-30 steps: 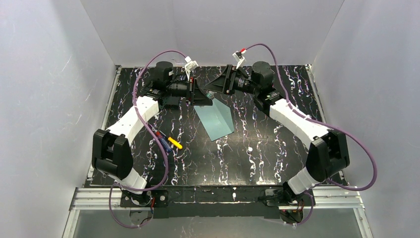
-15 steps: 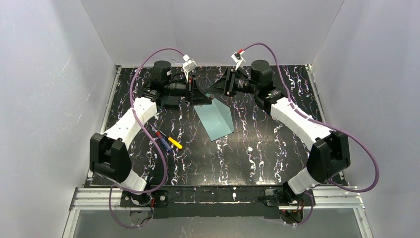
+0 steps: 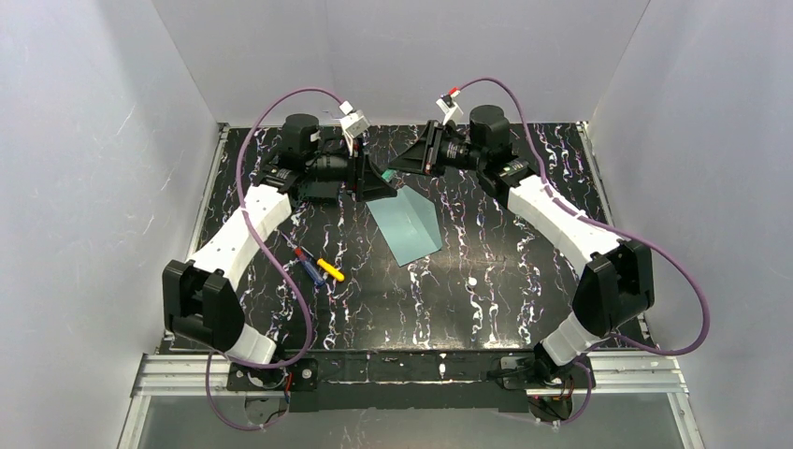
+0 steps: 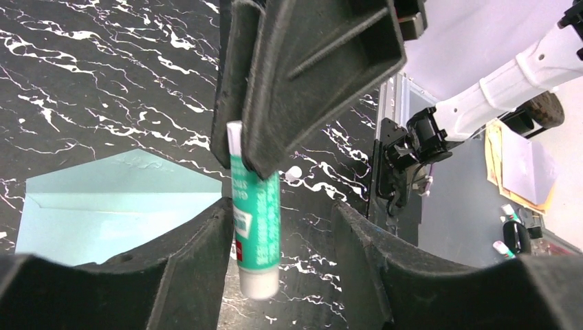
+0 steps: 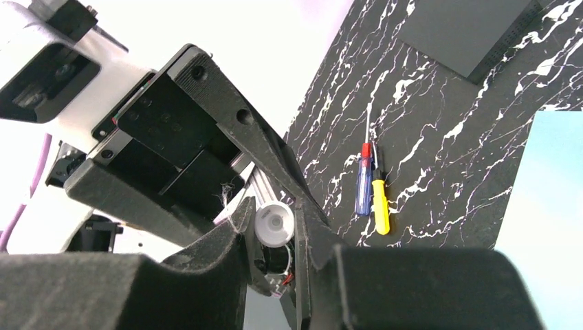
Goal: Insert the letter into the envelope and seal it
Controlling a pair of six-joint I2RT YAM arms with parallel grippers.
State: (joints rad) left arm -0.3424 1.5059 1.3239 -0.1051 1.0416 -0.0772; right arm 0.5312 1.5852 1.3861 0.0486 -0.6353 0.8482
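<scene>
Both arms reach to the far middle of the desk (image 3: pixel 486 281), grippers facing each other over the far end of the envelope (image 3: pixel 404 229).

My right gripper (image 4: pixel 247 161): jaws pinched on a green-and-white tube (image 4: pixel 258 234). The grip sits on 1 end of it. The other end, white and rounded, points in between my left fingers (image 4: pixel 172 275), toward the left wrist camera. In the right wrist view a round white end of the tube shows between my own 2 fingers.

My left gripper (image 4: pixel 282 206): jaws parted around the free end of the tube, not clamping it. The tube runs just beside 1 finger; I cannot tell if it touches. A clear gap shows to the other finger.

Envelope: teal, flat on the desk, skewed to the desk edges, between the middle and the far edge. Flap open, its point lying away from the pocket, seen in the left wrist view.

Letter: not seen in any view; I cannot tell where it is.

2 screwdrivers (image 3: pixel 318 267), 1 red-and-blue and 1 yellow, lie side by side on the desk, left of the envelope and apart from it
</scene>
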